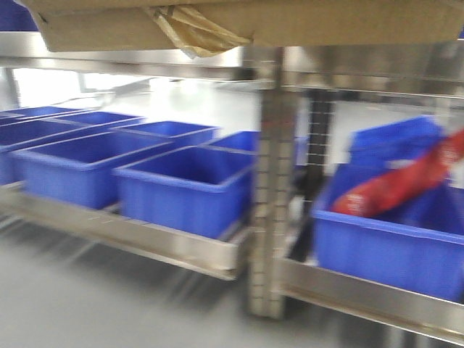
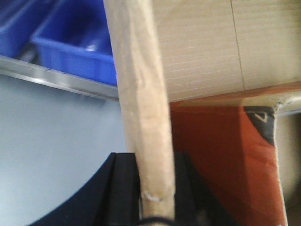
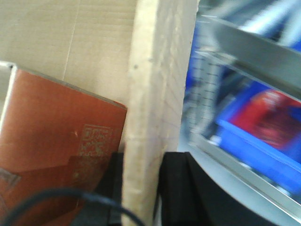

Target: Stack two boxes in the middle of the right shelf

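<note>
Two opposite walls of one brown box (image 1: 290, 22) are being pinched, one by each claw. The left gripper (image 2: 155, 181) is being clamped on a cardboard edge (image 2: 141, 94) rising from its jaws, and the right gripper (image 3: 143, 188) likewise. Neither arm is nearer. A red-brown panel (image 3: 56, 141) is being seen against the held wall; its owner cannot be told. The box is being carried high, long axis crosswise, with torn tape (image 1: 192, 29) hanging beneath. Beyond, blue bins (image 1: 181, 188) are being borne on the steel shelf (image 1: 145, 246). The rail (image 1: 362, 83) right of the upright (image 1: 272, 181) is being judged the target level, though the room above it is being hidden.
</note>
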Controlling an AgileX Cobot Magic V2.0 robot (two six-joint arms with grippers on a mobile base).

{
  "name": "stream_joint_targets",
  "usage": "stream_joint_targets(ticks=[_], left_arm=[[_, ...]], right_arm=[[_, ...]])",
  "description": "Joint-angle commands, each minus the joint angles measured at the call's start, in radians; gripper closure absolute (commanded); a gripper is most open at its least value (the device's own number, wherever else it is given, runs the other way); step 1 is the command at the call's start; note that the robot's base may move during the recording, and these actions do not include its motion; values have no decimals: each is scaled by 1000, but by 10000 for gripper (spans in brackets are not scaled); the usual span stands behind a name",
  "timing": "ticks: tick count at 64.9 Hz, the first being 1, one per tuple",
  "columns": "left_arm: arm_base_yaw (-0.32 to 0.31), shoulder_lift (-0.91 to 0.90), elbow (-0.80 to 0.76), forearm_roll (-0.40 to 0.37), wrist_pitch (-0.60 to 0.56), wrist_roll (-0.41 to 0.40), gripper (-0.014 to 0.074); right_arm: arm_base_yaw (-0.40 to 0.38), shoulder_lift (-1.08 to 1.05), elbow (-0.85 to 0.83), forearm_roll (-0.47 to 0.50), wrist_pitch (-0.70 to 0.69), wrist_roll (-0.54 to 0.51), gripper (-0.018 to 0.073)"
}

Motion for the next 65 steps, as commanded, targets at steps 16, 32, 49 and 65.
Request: stream_joint_targets(ticks=[16,32,49,65], left_arm=[[2,-17,-6,42,-6,-2,708],[2,-17,-6,42,-6,-2,708],[2,-17,-6,42,-6,-2,708],[2,-17,-6,42,-6,-2,708]], right_arm=[[-11,-12,-6,-39,-75,-7,712],[-11,-12,-6,-39,-75,-7,712],[-11,-12,-6,-39,-75,-7,712],[-11,-12,-6,-39,-75,-7,712]])
